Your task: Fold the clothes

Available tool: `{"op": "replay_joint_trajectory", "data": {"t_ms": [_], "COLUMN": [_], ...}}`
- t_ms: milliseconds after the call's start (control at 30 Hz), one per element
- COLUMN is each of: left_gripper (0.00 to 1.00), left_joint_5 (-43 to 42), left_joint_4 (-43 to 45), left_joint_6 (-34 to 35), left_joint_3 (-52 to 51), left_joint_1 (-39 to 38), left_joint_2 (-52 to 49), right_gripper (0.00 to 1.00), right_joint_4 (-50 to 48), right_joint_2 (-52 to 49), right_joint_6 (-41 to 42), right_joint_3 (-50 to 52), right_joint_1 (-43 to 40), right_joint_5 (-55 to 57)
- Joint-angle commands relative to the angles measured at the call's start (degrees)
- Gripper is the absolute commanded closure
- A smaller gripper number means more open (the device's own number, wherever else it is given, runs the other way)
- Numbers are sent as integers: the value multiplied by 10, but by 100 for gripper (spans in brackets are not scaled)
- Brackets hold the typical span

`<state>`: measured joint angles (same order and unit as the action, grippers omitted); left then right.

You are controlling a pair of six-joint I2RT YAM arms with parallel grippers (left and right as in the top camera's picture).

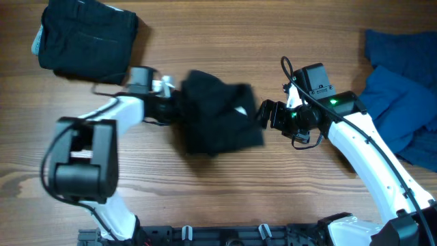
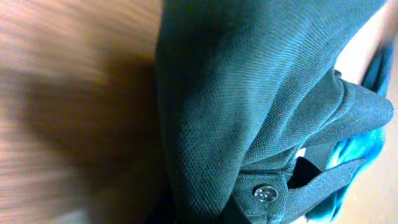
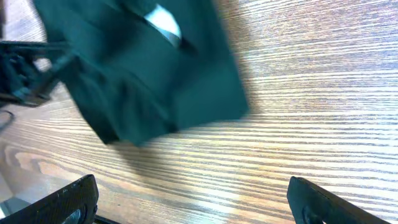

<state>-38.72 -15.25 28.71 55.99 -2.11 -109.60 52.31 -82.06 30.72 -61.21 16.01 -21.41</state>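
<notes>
Black in colour, a crumpled knit shirt (image 1: 215, 113) is laid near the middle of the brown wood-grain table (image 1: 225, 198). It is bunched into a rough lump, with a small white mark (image 1: 240, 111) shown towards its right side. Its left edge is clenched by the left gripper (image 1: 172, 102), whose jaws are closed on the fabric. In the left wrist view the frame is largely filled by the shirt's dark weave, and a small round button (image 2: 266, 193) is seen low down on a folded strip of the cloth.

The right gripper (image 1: 266, 115) is held released, with jaws spread wide, just beside the shirt's right edge. Whether the cloth is touched cannot be told. In the right wrist view its two dark fingers (image 3: 68, 199) are seen at the near corners with bare table between them, and the shirt is shown blurred farther off.

A folded black garment (image 1: 85, 37) is placed at the far left of the table, well apart from the shirt. A heap of blue garments (image 1: 403, 89) is spread at the far right, beside the right arm.
</notes>
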Motion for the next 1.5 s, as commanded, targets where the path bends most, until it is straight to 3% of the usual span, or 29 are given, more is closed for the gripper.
{"op": "replay_joint_trajectory", "data": {"t_ms": [0,200,233,300,333,367,567,800,833,900,967,1367,1467], "left_gripper": [96,96,90,62,37,32,31,27,25,7,0,0,8], "left_joint_5": [58,64,61,57,50,40,31,65,67,67,67,66,31], "left_joint_4": [-10,-84,-85,-87,-86,-86,-109,-209,-219,-231,-212,-82,-40], "left_joint_6": [22,63,63,63,63,63,59,65,65,79,82,104,94], "left_joint_3": [-8,-8,-8,-8,-8,-8,-8,-8,-8,-8,-9,-9,-9], "left_joint_1": [91,158,163,169,169,169,169,156,146,127,110,79,79], "left_joint_2": [-11,-11,-11,-11,-11,-11,7,27,27,27,27,-49,-84], "right_gripper": [2,2,2,2,2,2,1,1,1,1,1,1,1], "right_joint_4": [-4,-9,-9,-8,-7,-7,-6,-14,-18,-19,-19,-15,-15], "right_joint_2": [2,2,2,2,2,2,2,2,2,2,2,2,2], "right_joint_6": [-12,-9,-10,-9,-9,-10,-16,-21,-20,-20,-20,-29,-34], "right_joint_3": [2,2,2,2,2,2,2,2,2,2,2,2,2], "right_joint_1": [1,1,1,1,2,2,2,2,2,2,2,2,2], "right_joint_5": [-9,-9,-9,-9,-9,-9,-9,-9,-10,-12,-16,-26,-27]}}
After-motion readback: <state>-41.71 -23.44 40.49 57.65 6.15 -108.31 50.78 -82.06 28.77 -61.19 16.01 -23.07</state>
